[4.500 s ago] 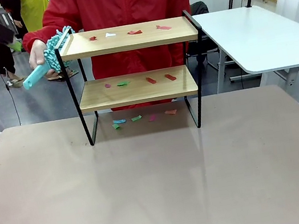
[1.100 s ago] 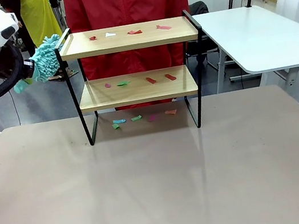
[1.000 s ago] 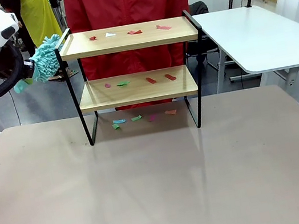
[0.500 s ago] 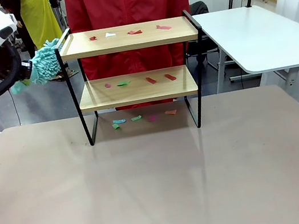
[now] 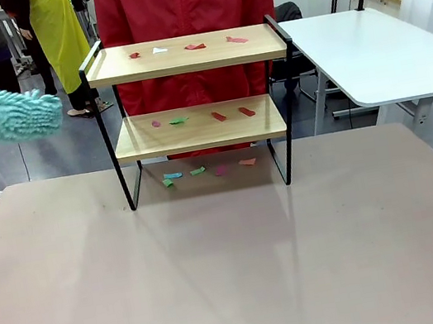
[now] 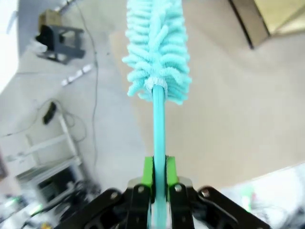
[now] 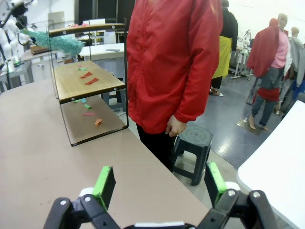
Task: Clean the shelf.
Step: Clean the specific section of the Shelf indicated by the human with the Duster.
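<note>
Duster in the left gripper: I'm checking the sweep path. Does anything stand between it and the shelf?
Nothing separate does. The duster, clamped in the left gripper, hangs in open air left of the shelf. Only the shelf's own raised side rail edges that end.

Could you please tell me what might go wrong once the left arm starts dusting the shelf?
1. The left pincer grips the duster on its thin handle, far from the head; pressure on the head could twist it loose.
2. The shelf stands on thin legs; a push against its side rail might shift it.
3. The paper scraps could be swept off the far edge toward the person.
</note>
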`<state>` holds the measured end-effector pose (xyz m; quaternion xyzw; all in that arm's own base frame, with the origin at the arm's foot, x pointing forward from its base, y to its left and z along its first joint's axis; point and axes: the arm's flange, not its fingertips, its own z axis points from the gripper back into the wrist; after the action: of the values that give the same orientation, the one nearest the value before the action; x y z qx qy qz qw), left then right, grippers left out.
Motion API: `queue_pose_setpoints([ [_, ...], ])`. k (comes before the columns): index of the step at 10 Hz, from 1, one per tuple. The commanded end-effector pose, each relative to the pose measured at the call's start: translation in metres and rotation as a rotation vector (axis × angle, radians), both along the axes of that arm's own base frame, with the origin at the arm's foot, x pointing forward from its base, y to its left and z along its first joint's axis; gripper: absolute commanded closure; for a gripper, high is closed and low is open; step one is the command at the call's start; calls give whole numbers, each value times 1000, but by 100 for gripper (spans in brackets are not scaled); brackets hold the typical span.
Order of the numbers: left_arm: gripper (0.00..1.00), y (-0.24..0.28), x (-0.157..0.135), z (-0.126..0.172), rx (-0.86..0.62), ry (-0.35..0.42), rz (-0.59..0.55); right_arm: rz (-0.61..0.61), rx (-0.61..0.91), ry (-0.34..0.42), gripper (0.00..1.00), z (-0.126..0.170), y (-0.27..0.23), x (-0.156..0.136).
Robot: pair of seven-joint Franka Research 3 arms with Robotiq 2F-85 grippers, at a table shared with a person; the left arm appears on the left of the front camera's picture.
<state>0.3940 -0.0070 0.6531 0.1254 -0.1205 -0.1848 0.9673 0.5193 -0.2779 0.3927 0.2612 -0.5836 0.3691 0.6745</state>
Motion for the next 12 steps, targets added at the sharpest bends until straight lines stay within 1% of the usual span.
queue_pose_setpoints([
  [1, 87, -2, -7, 16, 120, 184, -159, -3, -3, 14, 0, 6, 3, 1],
  [3, 87, -5, -34, 31, 115, 330, -372, -3, -3, 14, 0, 6, 3, 1],
  [4, 87, -10, -47, 36, 108, 394, -542, -3, -3, 14, 0, 6, 3, 1],
  [6, 87, -16, -66, 29, 141, 442, -793, -3, -3, 14, 0, 6, 3, 1],
  [7, 87, -18, -70, 26, 135, 448, -860, -3, -3, 14, 0, 6, 3, 1],
  [8, 87, -21, -74, 21, 151, 493, -955, -3, -3, 14, 0, 6, 3, 1],
  [9, 87, -21, -75, 16, 189, 535, -995, -3, -3, 14, 0, 6, 3, 1],
  [10, 87, -23, -77, 11, 173, 538, -1093, -3, -3, 14, 0, 6, 3, 1],
  [11, 87, -23, -76, 6, 176, 530, -1107, -3, -3, 14, 0, 6, 3, 1],
  [12, 87, -21, -71, 3, 147, 510, -1116, -3, -3, 14, 0, 6, 3, 1],
])
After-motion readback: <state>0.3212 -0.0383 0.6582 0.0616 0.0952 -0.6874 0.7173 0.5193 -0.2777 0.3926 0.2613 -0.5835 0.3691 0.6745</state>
